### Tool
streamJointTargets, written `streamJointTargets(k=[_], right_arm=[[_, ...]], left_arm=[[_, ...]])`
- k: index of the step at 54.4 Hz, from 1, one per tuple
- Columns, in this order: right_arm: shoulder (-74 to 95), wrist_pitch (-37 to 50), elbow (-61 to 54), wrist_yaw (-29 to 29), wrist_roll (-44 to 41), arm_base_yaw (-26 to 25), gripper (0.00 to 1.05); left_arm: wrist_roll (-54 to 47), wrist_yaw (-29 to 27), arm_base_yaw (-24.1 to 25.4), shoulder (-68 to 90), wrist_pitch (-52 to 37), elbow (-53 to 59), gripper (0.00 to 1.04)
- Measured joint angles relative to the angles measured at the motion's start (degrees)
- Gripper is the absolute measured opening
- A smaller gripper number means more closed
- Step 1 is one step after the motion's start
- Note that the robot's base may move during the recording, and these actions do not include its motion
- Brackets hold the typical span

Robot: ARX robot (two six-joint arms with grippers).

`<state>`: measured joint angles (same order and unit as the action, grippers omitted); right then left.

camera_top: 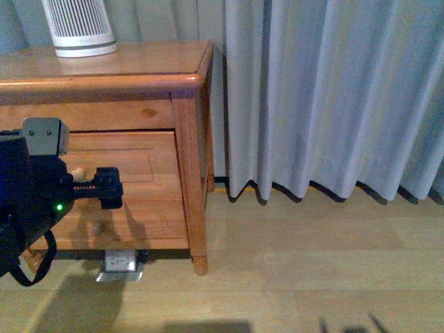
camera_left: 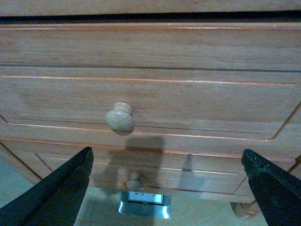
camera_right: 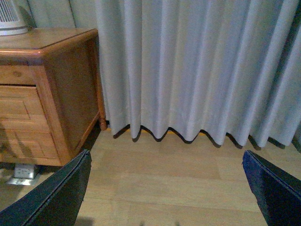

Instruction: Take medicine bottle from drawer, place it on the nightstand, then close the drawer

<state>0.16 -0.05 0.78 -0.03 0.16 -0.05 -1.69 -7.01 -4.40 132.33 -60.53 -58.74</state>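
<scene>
While the nightstand point(camera_top: 187, 173) sits on pale plank floor point(camera_top: 312, 263) against a grey curtain point(camera_top: 326, 97), its top surface point(camera_top: 139, 62) carries a white slatted device point(camera_top: 78, 28). Silver box point(camera_top: 121, 263) on the floor underneath. Drawer point(camera_left: 188, 99): upper one, honey-brown, recessed panel, round knob point(camera_left: 119, 117), front looks pushed in. Left claw point(camera_left: 167, 151) released, jaws wide, facing the drawer front near the knob, not touching. Right claw point(camera_right: 165, 155) also released, over floor by the curtain.
</scene>
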Motion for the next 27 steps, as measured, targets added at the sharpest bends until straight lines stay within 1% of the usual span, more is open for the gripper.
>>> streamJointTargets(k=[27], right_arm=[[0.0, 0.0, 0.0, 0.0, 0.0, 0.0, 0.98]], left_arm=[[-3.83, 3.17, 2.47, 7.61, 0.55, -9.9, 0.98]])
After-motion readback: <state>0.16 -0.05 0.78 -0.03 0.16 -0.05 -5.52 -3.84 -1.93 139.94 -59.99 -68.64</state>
